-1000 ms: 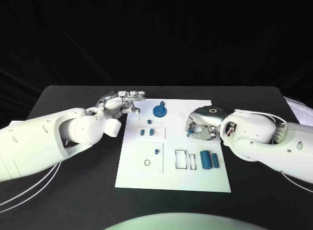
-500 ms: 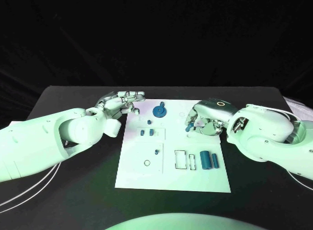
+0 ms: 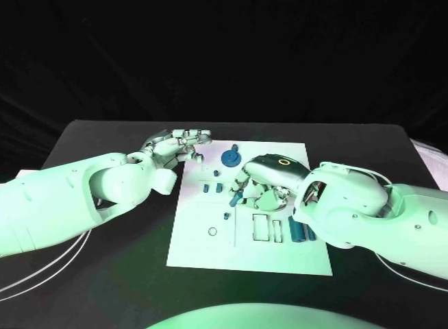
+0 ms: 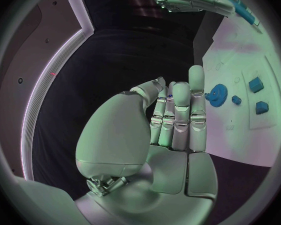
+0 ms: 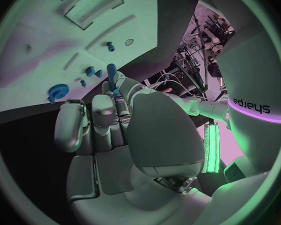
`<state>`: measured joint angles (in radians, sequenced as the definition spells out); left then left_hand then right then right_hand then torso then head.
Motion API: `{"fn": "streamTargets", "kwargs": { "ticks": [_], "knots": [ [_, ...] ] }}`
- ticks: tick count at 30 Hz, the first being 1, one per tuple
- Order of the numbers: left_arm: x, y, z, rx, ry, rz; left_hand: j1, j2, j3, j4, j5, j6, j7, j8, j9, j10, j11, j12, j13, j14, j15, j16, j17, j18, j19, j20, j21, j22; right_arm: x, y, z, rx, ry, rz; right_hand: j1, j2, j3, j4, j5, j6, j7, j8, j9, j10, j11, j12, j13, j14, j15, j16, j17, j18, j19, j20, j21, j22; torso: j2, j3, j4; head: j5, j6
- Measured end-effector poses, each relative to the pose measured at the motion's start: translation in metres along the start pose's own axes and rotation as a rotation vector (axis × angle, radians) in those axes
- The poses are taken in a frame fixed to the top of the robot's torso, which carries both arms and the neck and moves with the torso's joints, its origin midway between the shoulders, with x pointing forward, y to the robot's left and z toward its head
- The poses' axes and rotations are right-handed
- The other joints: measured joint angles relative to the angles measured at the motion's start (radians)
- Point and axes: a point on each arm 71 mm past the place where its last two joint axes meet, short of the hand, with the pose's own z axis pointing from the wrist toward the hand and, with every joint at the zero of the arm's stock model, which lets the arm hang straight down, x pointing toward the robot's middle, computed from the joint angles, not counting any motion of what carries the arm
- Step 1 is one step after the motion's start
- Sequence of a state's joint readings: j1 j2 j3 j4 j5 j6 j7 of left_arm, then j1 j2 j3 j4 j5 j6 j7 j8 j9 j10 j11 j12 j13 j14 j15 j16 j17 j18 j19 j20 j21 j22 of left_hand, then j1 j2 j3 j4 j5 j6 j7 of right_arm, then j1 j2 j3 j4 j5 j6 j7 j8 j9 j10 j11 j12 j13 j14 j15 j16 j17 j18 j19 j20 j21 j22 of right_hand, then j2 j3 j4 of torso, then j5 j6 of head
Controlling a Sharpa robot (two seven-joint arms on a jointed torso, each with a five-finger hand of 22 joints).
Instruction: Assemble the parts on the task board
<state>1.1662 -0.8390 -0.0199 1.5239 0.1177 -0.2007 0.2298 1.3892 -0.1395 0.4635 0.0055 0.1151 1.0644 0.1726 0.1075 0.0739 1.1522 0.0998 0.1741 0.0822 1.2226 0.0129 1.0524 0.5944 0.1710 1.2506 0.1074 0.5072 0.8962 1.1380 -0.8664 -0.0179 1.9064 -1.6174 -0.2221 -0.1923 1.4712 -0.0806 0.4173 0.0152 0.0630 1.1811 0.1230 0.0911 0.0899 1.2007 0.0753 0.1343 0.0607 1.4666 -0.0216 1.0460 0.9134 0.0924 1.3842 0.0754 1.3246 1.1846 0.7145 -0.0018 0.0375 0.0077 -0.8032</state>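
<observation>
- Two white arms reach over the black desk (image 3: 105,281), one from each side of the white task board (image 3: 246,257).
- The right hand (image 3: 266,179) hangs over the middle of the board, and its fingers (image 5: 113,92) pinch a slim blue peg (image 3: 235,199) that juts out tilted from between them, its free end pointing down toward the board.
- In the right wrist view the same peg (image 5: 112,77) sticks out past the fingertips, with the board behind it.
- The left hand (image 3: 175,145) sits at the board's far left corner, holding nothing; in the left wrist view its fingers (image 4: 178,115) stand straight and close side by side, the thumb bent in beside them.
- A blue gear (image 3: 229,159) lies on the far part of the board, just beside the left hand.
- Nearer, two small blue blocks (image 3: 211,187) sit side by side in a recessed square, to the left of the held peg.
- A small blue pin (image 3: 226,216) stands in the plate below them, next to a dark ring-shaped hole (image 3: 212,232).
- Two blue cylinders (image 3: 302,232) lie side by side on the board's right part, partly hidden by the right arm, beside two empty rectangular slots (image 3: 259,227).
</observation>
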Motion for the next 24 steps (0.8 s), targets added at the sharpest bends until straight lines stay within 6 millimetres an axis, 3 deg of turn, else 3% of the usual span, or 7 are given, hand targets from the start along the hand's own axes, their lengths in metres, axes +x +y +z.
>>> {"fn": "streamTargets", "kwargs": {
  "ticks": [12,24],
  "knots": [
    [0.001,0.000,0.000,0.000,0.003,0.000,0.000,0.000,0.000,0.000,0.000,0.000,0.000,0.000,0.000,0.000,0.000,0.000,0.000,0.000,0.000,0.000,0.000,0.000,0.000,0.000,0.000,0.000,0.047,0.024,0.023,-0.079,0.084,0.069,0.001,-0.001,0.008,-0.003,0.000,0.000,0.000,0.000,-0.002,0.000,0.000,-0.008,0.000,0.000,0.000,0.000,0.000,0.000,0.000,0.000,0.000,-0.002,0.001,-0.0013,0.0011,0.011,-0.007],
    [0.003,0.001,0.001,0.000,0.006,-0.001,0.000,0.000,0.000,0.000,0.000,0.000,0.000,0.000,0.000,0.000,0.000,0.000,0.000,0.000,0.000,0.000,0.000,0.000,0.000,0.000,0.000,0.000,0.063,0.026,0.031,-0.097,0.128,0.050,0.001,-0.001,0.011,-0.006,0.005,-0.003,0.003,-0.004,-0.003,0.000,0.000,-0.014,0.000,0.000,0.000,0.000,0.000,0.000,0.000,0.000,0.000,-0.002,0.001,-0.0001,0.0013,0.016,-0.012]
  ]
}}
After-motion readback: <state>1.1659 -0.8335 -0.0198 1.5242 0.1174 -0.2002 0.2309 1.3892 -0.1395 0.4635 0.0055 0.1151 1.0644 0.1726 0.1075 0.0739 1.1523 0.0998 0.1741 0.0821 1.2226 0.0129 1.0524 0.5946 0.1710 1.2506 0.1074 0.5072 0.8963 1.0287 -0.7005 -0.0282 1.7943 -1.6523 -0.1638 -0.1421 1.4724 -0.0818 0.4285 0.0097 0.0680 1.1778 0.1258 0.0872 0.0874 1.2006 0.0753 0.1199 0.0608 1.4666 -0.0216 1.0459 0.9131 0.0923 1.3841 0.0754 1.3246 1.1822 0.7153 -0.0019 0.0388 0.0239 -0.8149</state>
